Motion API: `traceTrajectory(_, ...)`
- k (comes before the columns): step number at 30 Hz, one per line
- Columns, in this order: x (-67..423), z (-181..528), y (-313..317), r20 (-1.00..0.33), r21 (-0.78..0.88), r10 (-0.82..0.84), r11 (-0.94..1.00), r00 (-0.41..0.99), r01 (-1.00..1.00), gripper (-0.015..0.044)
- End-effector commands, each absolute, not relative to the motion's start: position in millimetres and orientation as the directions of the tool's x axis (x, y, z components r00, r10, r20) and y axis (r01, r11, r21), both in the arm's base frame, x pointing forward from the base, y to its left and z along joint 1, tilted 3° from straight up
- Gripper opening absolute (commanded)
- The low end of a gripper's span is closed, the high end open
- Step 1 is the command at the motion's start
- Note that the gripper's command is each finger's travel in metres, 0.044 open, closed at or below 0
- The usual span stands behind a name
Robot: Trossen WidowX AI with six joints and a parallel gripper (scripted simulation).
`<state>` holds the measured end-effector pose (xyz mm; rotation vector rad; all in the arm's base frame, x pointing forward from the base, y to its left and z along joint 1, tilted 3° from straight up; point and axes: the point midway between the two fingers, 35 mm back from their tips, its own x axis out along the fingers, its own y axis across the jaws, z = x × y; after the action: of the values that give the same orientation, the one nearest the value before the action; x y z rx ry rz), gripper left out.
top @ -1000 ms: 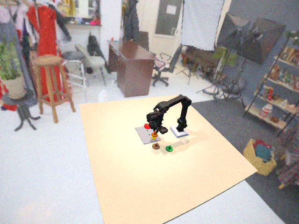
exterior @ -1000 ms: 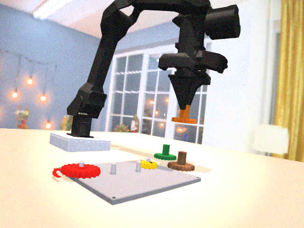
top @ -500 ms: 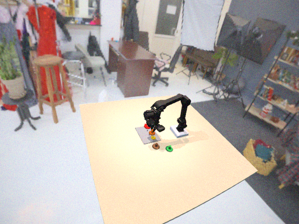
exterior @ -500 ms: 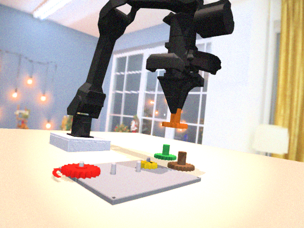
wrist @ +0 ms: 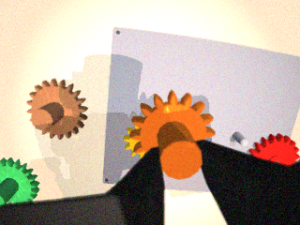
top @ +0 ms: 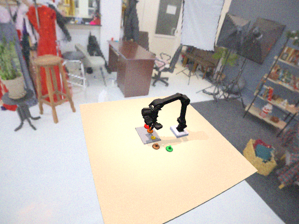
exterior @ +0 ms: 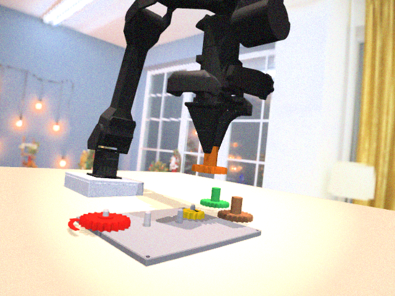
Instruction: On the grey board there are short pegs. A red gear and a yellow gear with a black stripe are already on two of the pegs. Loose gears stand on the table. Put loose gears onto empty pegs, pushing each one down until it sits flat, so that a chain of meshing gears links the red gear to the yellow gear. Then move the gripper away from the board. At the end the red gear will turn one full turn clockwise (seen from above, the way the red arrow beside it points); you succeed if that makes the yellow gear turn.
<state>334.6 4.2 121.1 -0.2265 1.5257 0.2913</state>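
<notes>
My gripper (exterior: 212,150) (wrist: 178,151) is shut on the handle of the orange gear (exterior: 209,168) (wrist: 173,122) (top: 150,131) and holds it level, well above the grey board (exterior: 153,245) (wrist: 169,61) (top: 141,135). The red gear (exterior: 104,221) (wrist: 276,151) (top: 146,126) sits on a peg at one end. The yellow gear (exterior: 193,214) (wrist: 133,141) (top: 153,137) sits on another, partly hidden by the orange gear in the wrist view. Two empty pegs stand between them, one near the red gear (exterior: 113,222) and one near the yellow; in the wrist view only one shows.
A brown gear (top: 156,146) (exterior: 235,216) (wrist: 56,110) stands on the table beside the board's yellow-gear end. A green gear (top: 169,148) (exterior: 214,203) (wrist: 16,180) stands farther off. Both have upright handles. The arm's pale base (top: 178,133) (exterior: 105,186) is beside the board.
</notes>
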Motion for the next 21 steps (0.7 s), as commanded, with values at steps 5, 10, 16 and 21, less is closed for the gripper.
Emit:
traceTrajectory(5,331.9,112.5,-17.7,-0.999,0.033,0.042,0.944,0.02,-0.33,0.0)
traceTrajectory(10,329.7,107.8,-29.9,-0.999,0.032,0.041,0.943,0.02,-0.33,0.0)
traceTrajectory(16,326.4,102.3,-44.4,-0.999,0.032,0.04,0.943,0.019,-0.331,0.0)
traceTrajectory(21,323.1,97.6,-56.3,-0.999,0.031,0.039,0.943,0.018,-0.332,0.0)
